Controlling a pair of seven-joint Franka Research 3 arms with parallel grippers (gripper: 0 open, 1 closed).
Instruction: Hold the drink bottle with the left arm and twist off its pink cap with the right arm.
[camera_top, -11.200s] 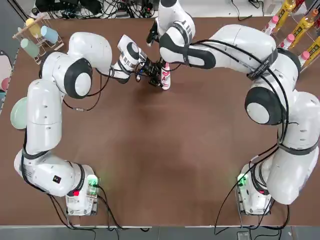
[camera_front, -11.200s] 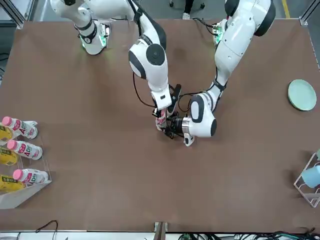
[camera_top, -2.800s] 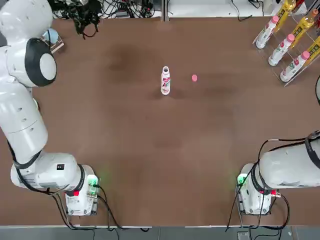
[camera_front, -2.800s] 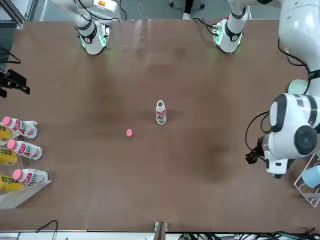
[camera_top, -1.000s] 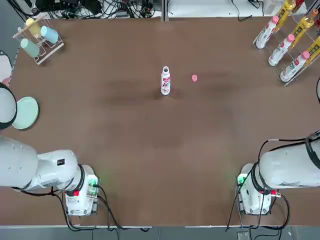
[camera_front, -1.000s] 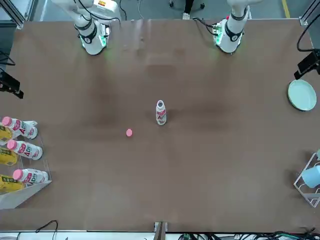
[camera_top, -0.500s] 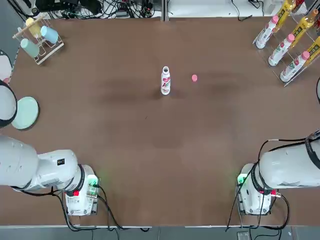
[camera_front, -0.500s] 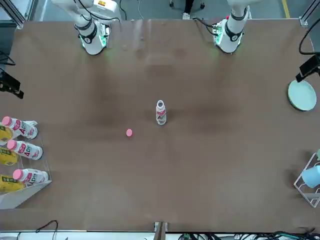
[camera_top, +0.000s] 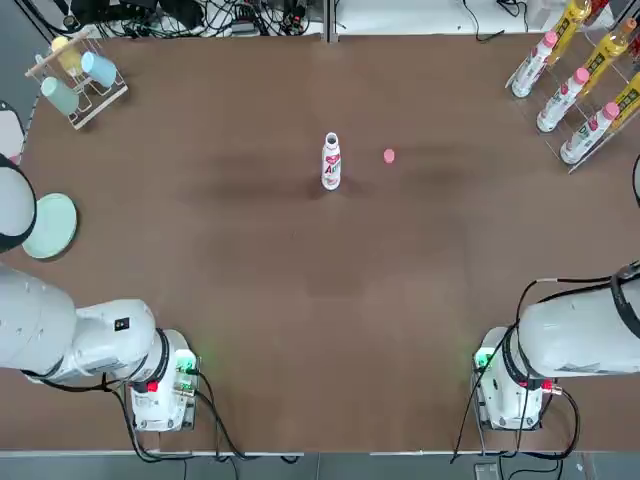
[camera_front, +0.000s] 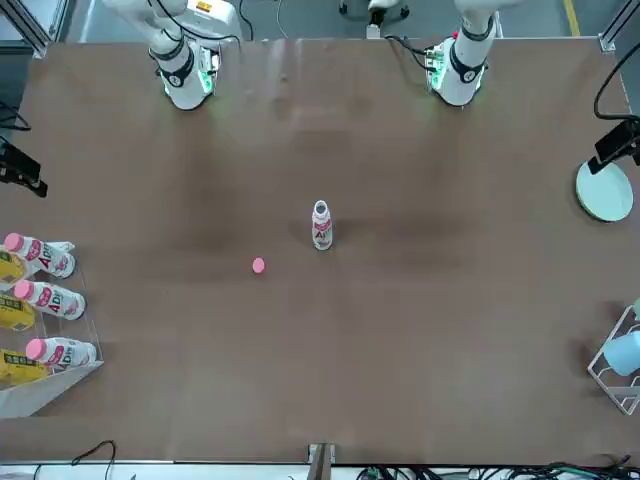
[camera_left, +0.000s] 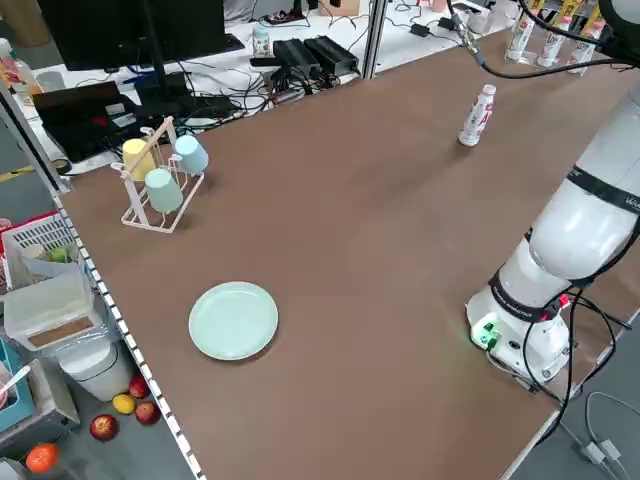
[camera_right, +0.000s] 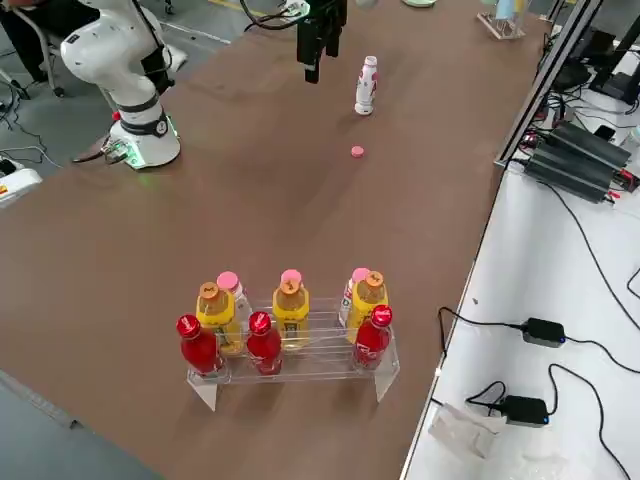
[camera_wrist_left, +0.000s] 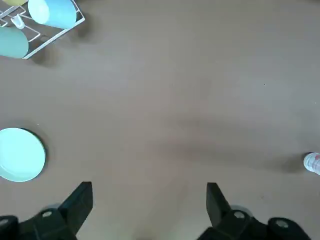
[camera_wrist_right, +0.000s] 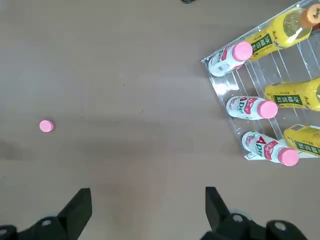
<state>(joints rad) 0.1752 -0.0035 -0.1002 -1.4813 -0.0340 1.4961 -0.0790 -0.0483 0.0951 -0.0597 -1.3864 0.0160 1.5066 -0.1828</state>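
While both arms sit drawn back to their own sides of the brown table (camera_top: 320, 300), nothing on it is being touched. At the far left of the top view a wire cup rack (camera_top: 78, 72) holds a yellow, a blue and a pale green cup, and nearer the robot a pale green plate (camera_top: 52, 226) lies flat at the table's left edge. The left arm (camera_top: 70, 335) curves up from its base at the near-left corner; the left gripper (camera_wrist_left: 149, 197), seen in its wrist view, hangs high above bare table with its black fingers (camera_wrist_left: 80, 200) spread wide apart and nothing between them. Toward the middle of the table, in its far half, the drink bottle (camera_top: 331, 163) stands upright and alone, its narrow neck uncapped and open. Just to its right, lying flat on the table and clear of the bottle, is the pink cap (camera_top: 388, 155). Farther right, the right arm (camera_top: 575, 340) rises from its base at the near-right corner; the right gripper (camera_wrist_right: 148, 200) hovers high over the table, its two fingers likewise held wide apart and empty, with the cap visible well off from them in its wrist view. At the far-right corner a clear plastic rack (camera_top: 575, 75) holds more bottles standing side by side, some white with pink caps, some yellow.
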